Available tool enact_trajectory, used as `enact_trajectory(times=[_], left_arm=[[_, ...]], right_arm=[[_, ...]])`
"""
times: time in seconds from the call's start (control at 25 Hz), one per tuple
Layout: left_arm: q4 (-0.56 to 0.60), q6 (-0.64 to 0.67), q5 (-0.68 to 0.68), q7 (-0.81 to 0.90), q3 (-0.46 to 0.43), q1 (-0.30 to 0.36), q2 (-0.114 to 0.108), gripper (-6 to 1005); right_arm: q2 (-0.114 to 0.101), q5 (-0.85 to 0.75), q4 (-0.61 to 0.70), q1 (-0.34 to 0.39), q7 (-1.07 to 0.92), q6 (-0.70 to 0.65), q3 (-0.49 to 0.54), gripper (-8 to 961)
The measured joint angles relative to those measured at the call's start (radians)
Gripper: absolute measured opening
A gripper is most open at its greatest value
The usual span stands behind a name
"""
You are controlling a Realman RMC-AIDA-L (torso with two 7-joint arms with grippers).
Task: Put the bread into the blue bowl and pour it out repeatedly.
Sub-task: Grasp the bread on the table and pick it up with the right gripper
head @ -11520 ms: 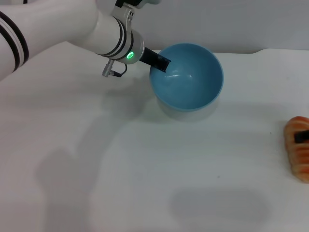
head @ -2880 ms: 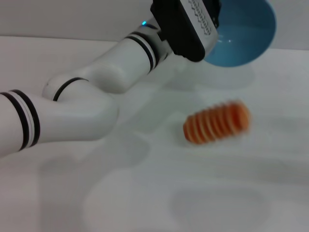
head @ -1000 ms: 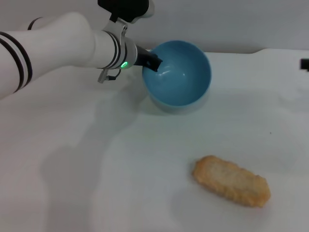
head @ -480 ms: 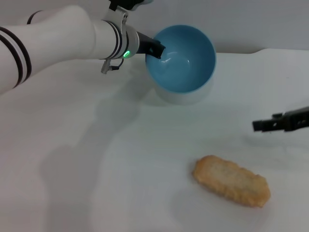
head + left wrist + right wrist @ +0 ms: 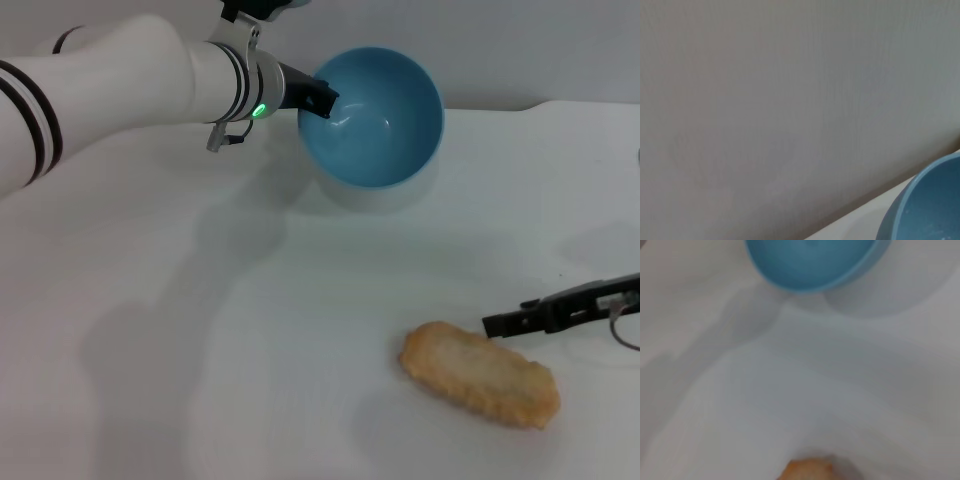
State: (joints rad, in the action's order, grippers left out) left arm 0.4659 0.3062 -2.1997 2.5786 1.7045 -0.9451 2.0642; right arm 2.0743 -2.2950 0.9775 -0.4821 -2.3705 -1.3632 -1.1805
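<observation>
Right gripper [image 5: 495, 325] has moved in from the right of the counter a half-second back to just beside the bread [image 5: 480, 374], which lies flat and unmoved on the white counter [image 5: 200, 380], well apart from the blue bowl [image 5: 375, 115]. Judgement: pick-up for the next refill is starting. Right fingers: cannot tell whether parted. Left gripper [image 5: 318, 100] keeps its fingers clamped on the bowl's rim, bowl tilted. Open counter surrounds the bread.

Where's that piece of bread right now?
In the head view the bread lies flat on the white table, near right, well short of the blue bowl, with the right gripper beside it.
</observation>
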Motion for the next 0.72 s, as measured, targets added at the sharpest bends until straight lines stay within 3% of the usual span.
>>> enact_trajectory(times=[0.4, 0.72], left_arm=[[-0.003, -0.012, 0.000, 0.000, 0.008, 0.002, 0.002, -1], [-0.009, -0.013, 0.000, 0.000, 0.008, 0.010, 0.002, 0]], right_arm=[[-0.001, 0.032, -0.153, -0.057, 0.021, 0.020, -0.029, 731], [-0.002, 0.027, -0.173, -0.070, 0.016, 0.024, -0.038, 722]])
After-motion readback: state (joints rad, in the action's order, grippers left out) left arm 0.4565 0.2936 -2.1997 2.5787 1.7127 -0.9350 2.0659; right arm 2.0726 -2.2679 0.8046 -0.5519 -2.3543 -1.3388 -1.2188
